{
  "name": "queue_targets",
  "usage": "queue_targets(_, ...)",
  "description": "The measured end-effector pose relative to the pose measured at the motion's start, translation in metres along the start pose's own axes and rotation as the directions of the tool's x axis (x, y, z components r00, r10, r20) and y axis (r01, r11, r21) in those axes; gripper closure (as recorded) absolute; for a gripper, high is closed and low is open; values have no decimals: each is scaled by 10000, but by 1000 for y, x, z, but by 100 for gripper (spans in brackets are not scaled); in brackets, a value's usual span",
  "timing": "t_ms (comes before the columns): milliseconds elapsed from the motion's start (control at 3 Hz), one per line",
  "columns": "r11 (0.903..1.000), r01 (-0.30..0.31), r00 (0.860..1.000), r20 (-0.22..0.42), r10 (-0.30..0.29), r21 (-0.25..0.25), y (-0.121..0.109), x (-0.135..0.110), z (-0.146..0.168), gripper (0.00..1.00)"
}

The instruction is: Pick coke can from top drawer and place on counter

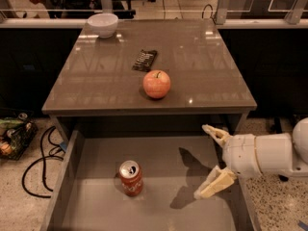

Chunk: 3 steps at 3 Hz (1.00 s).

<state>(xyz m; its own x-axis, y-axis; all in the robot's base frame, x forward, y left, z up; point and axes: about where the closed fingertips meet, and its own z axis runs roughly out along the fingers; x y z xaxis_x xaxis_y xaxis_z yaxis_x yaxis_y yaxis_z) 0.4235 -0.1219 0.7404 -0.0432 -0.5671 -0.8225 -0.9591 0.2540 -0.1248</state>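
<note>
The coke can (130,177), red with a silver top, stands upright on the bare grey bottom of the open top drawer (163,211), left of centre. My gripper (208,161) is open, its cream fingers spread, over the drawer's right side. It is well to the right of the can and apart from it. The counter (202,71) lies behind the drawer, glossy grey-brown.
On the counter are a red-orange apple (156,83) near the front, a dark snack packet (145,59) behind it, and a white bowl (102,24) at the back left. Cables and a basket (14,134) lie on the floor to the left.
</note>
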Motion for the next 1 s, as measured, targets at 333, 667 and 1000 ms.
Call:
queue_targets(333,9995,-216,9951,963,238,-237,8,8,38,0)
queue_targets(667,9977,-341,9762,2121,460,-592,19,11,76,0)
queue_targets(1000,9954,-236,9465,3186,521,-926,31,9,109,0)
